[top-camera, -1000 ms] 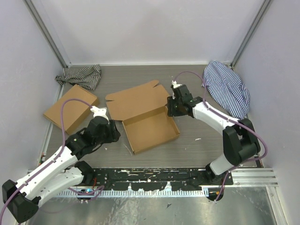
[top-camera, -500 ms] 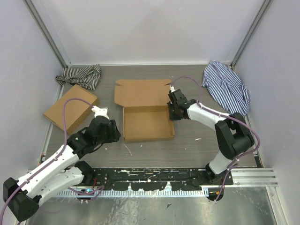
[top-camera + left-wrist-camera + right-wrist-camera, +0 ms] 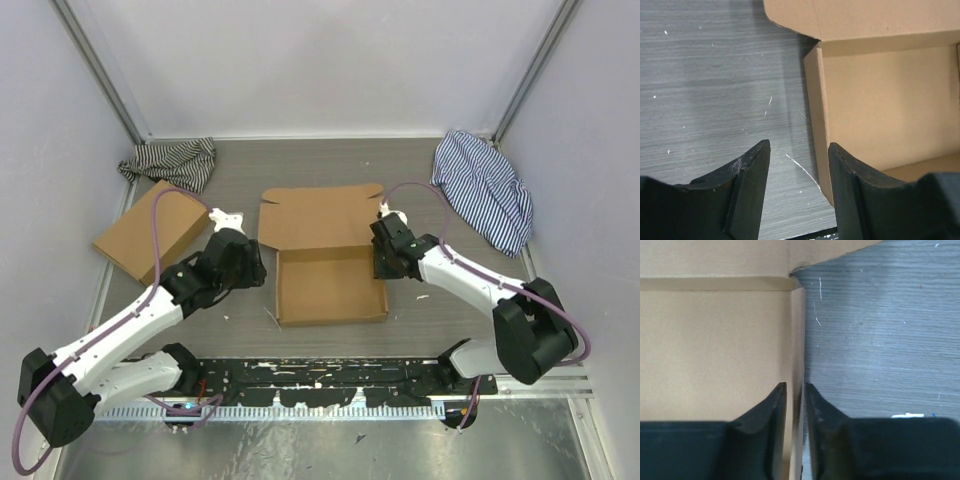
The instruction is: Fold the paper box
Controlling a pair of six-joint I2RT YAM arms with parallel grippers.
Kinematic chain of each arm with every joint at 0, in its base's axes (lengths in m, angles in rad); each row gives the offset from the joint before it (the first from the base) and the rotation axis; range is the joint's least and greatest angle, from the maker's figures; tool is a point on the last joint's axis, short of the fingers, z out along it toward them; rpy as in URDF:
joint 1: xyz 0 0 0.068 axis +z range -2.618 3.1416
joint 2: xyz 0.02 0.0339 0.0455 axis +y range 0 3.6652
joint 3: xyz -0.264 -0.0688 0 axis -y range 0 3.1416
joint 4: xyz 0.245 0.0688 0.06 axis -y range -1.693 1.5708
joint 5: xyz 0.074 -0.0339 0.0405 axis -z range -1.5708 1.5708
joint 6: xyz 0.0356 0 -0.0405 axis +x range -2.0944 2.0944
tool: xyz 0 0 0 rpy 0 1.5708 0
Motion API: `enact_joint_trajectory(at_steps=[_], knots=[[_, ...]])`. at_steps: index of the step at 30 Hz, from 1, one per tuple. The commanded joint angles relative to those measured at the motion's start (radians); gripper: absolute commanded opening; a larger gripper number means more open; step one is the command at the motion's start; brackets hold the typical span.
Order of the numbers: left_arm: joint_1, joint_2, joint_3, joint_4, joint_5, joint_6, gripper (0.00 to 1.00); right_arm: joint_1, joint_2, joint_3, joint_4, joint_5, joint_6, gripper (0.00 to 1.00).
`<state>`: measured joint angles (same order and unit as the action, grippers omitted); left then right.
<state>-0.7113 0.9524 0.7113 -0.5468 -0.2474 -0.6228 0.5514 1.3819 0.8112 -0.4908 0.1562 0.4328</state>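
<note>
Paper box sits mid-table as an open shallow tray, with the lid panel lying flat on the far side. The right gripper is closed thin over the box's right wall, one finger inside and one outside, and seems to pinch it, though actual pad contact is hard to confirm. The left gripper is spread and holds nothing, with the left wall's near end just off its inner finger. Risks: the one-sided pinch could crease or peel the thin right wall inward if pulled. With only that hold, the light box could slide or swivel on the table. If the left fingers close off-line they could shove the left wall in rather than straddle it. The lid could also swing over skewed, so its tabs miss the walls. No brand, label or print is readable: plain brown board, same for the second flat cardboard box at far left. Two striped cloths lie well apart at the far corners.
</note>
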Motion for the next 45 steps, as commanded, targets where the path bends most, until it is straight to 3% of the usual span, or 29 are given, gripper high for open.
enact_joint_trajectory(at_steps=[1, 3, 8, 11, 13, 16, 23, 29, 45], knots=[[0.003, 0.061, 0.08, 0.032, -0.06, 0.045, 0.57, 0.014, -0.088, -0.003, -0.026, 0.038, 0.081, 0.4], [0.005, 0.087, 0.106, 0.03, -0.085, 0.062, 0.58, 0.019, -0.132, 0.002, -0.043, 0.042, 0.094, 0.48], [0.072, 0.159, 0.179, 0.04, -0.094, 0.089, 0.72, 0.012, -0.222, 0.103, -0.108, 0.146, 0.085, 0.73], [0.176, 0.237, 0.211, 0.096, 0.004, 0.097, 0.74, -0.032, -0.181, 0.206, -0.138, 0.192, 0.053, 0.9], [0.265, 0.3, 0.233, 0.119, 0.1, 0.086, 0.74, -0.087, -0.134, 0.261, -0.138, 0.195, 0.033, 0.94], [0.36, 0.402, 0.259, 0.139, 0.211, 0.045, 0.71, -0.192, -0.067, 0.323, -0.101, 0.129, 0.01, 0.94], [0.368, 0.555, 0.3, 0.256, 0.322, 0.0, 0.68, -0.377, 0.081, 0.334, 0.04, -0.14, -0.035, 0.89], [0.368, 0.654, 0.342, 0.299, 0.34, -0.002, 0.68, -0.414, 0.188, 0.329, 0.122, -0.285, -0.054, 0.85], [0.378, 0.8, 0.45, 0.289, 0.317, 0.042, 0.66, -0.415, 0.393, 0.389, 0.224, -0.422, -0.066, 0.77]])
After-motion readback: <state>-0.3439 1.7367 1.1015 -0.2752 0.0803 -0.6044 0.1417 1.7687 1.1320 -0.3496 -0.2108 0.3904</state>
